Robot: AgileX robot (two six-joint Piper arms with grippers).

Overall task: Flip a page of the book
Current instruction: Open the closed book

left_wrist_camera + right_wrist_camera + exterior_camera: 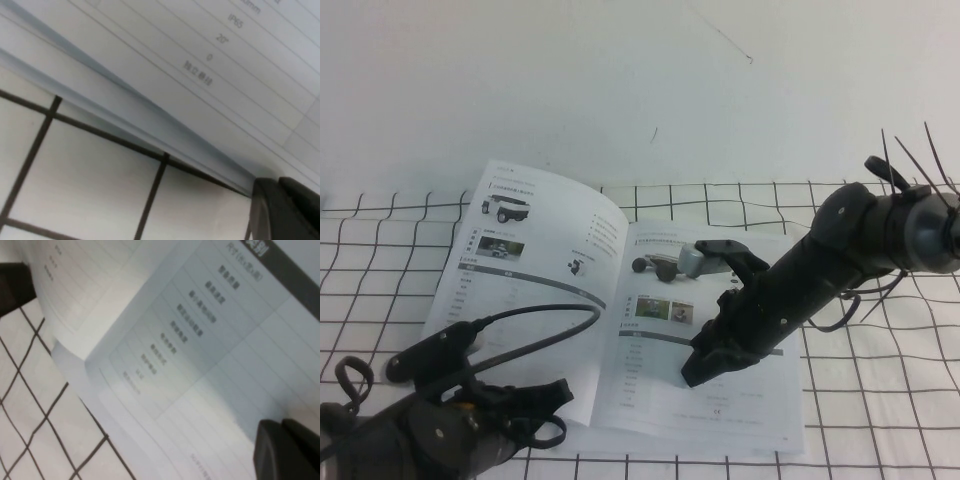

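High view gives us one book (570,300) lying open and flat on a white cloth (880,400) ruled with a black grid, while beyond the book the cloth gives way to a plain white surface (620,70). We count two arms, one book and two exposed leaves. The left leaf (535,245) carries a small vehicle picture near its far corner and a photo below it; the right-hand page (660,350) shows a chassis picture, two small photos and a faint table. The right arm (840,250) comes in from the right, sloping down and leftward across that page, and it hides much of the page's middle. Its right gripper (705,368) sits low over the page's nearer half with the jaws clenched together; we see no paper caught between them. From the right wrist view, table rows and a dark grey bar share the frame with gridded cloth, with two dark fingertips (287,452) at the corner. The left arm (420,430) crouches at the near left, a black cable (535,325) arching over the book's near left corner. The left gripper (545,405) lies at the book's near edge; its jaws are shut.
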